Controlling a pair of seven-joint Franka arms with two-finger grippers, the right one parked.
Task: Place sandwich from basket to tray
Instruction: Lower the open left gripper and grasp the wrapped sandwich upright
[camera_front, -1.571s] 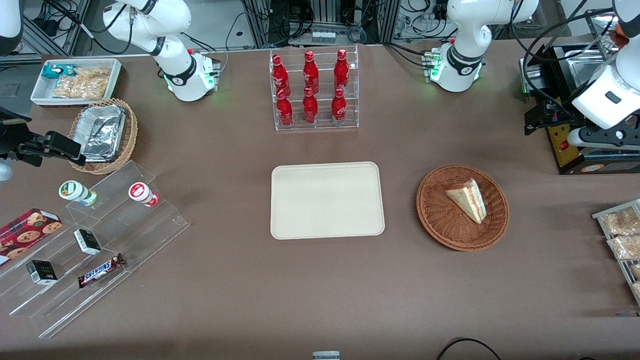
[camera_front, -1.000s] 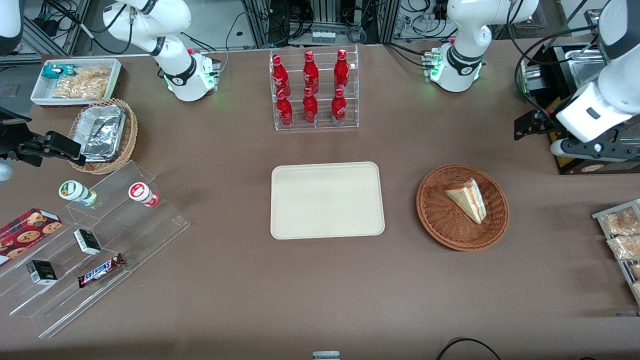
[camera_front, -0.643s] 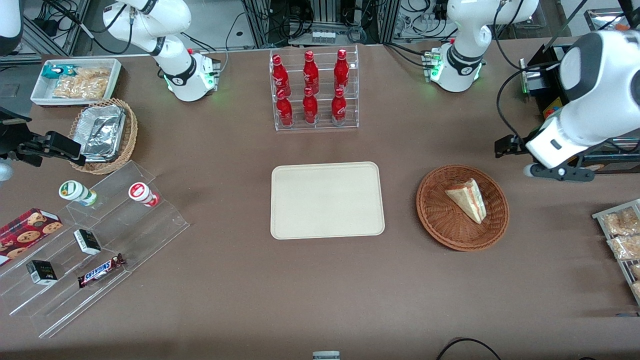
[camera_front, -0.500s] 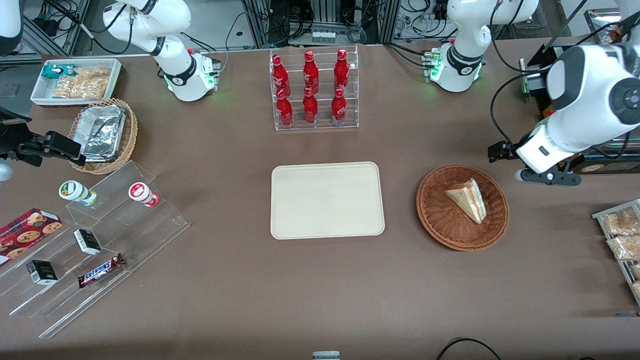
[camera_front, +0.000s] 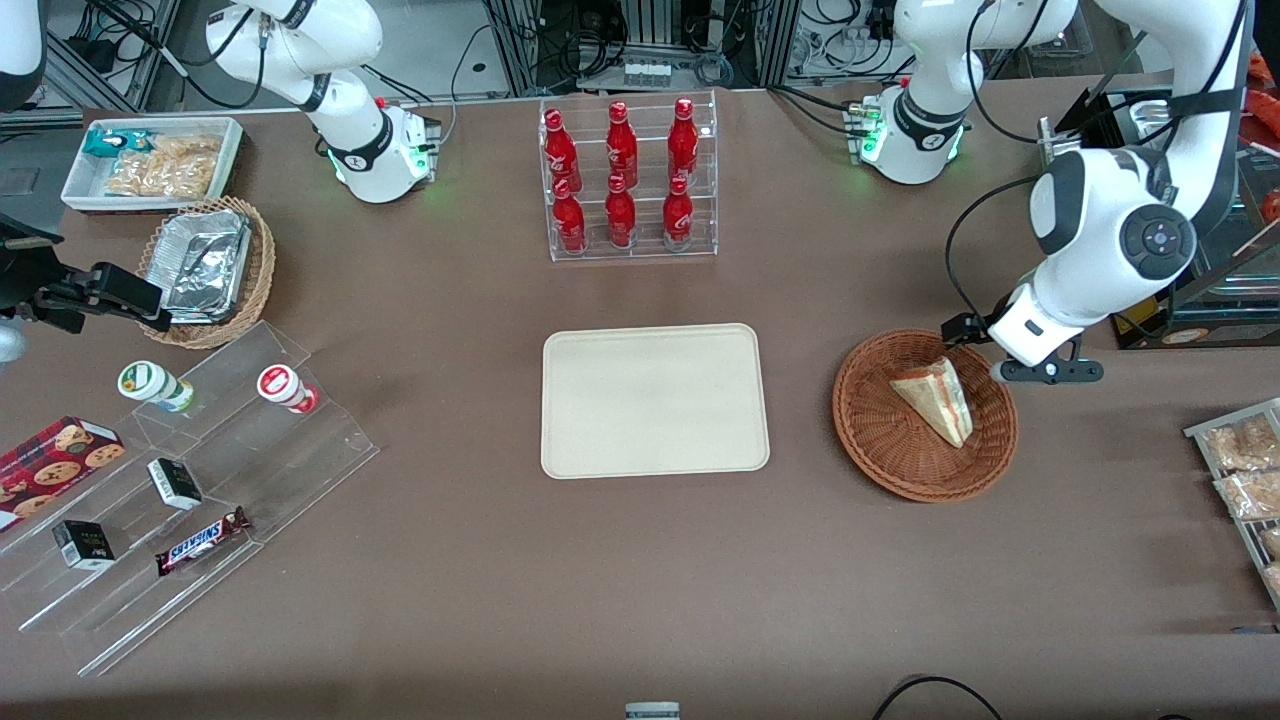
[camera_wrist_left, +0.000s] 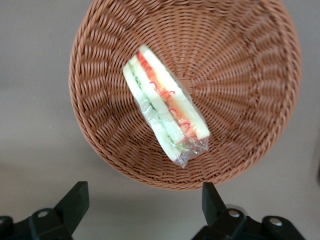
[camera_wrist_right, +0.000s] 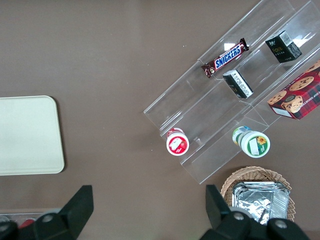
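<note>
A: Where's the sandwich (camera_wrist_left: 165, 110) now?

B: Lying in the reddish-brown wicker basket (camera_front: 880, 440), off its centre, wrapped in clear film. The left arm's tool (camera_wrist_left: 145, 212) hovers above the basket's rim, fingers spread wide and holding nothing

A: How will it handle?

B: Light and soft, I'd judge. White bread squashes, the filling layers could shift, and the film looks slippery. A gentle squeeze across the two flat bread faces near the thick middle seems safest; the pointed tip would crumple

A: Anything in the way?

B: The basket is shallow, so its rim shouldn't block a descent, though the weave could catch a fingertip. The wedge lies on its side, so the fingers may need to turn to line up with it

A: And the path to the cream tray (camera_front: 655, 400)?

B: Bare tabletop (camera_front: 800, 560) between basket and tray. The rack of red bottles (camera_front: 628, 180) stands farther from the front camera, well apart, and the tray carries nothing
</note>
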